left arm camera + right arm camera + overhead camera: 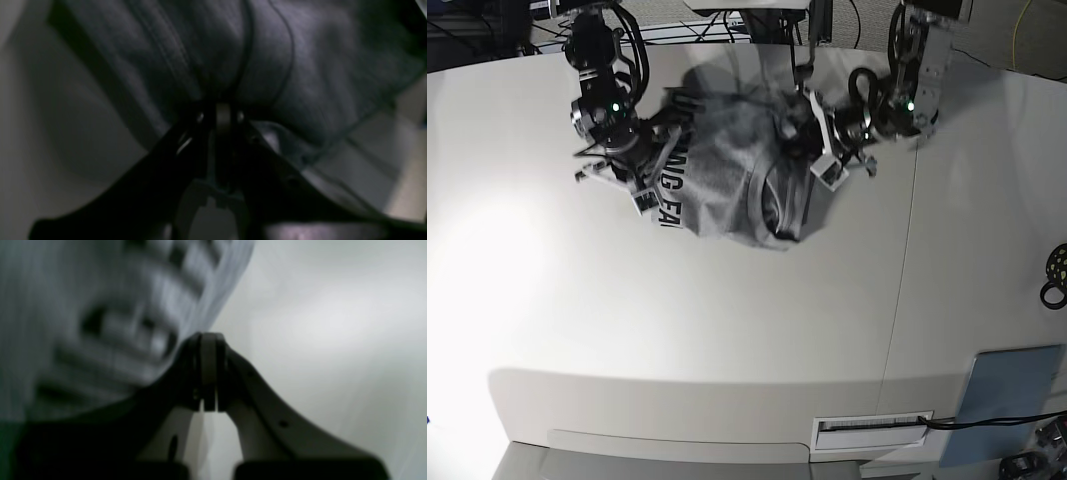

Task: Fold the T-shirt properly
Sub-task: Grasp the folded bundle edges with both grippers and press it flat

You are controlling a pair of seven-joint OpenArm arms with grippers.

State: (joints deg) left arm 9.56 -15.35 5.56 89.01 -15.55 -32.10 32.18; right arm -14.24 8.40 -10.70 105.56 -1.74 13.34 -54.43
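Base view: the T-shirt (727, 180) hangs bunched between the two arms above the tabletop (727, 330), its long axis running arm to arm. Left jaws (819, 150) pinch its cloth; right jaws (649, 192) are closed at its lettered edge, hold unclear.

T-shirt (100, 323) lettering blurred; right hand (649, 190) grip unclear.

Bunched T-shirt (727, 185) blocks the far table (677, 330); near side lies open.

Base overhead; wrists close (both on T-shirt (727, 180)).
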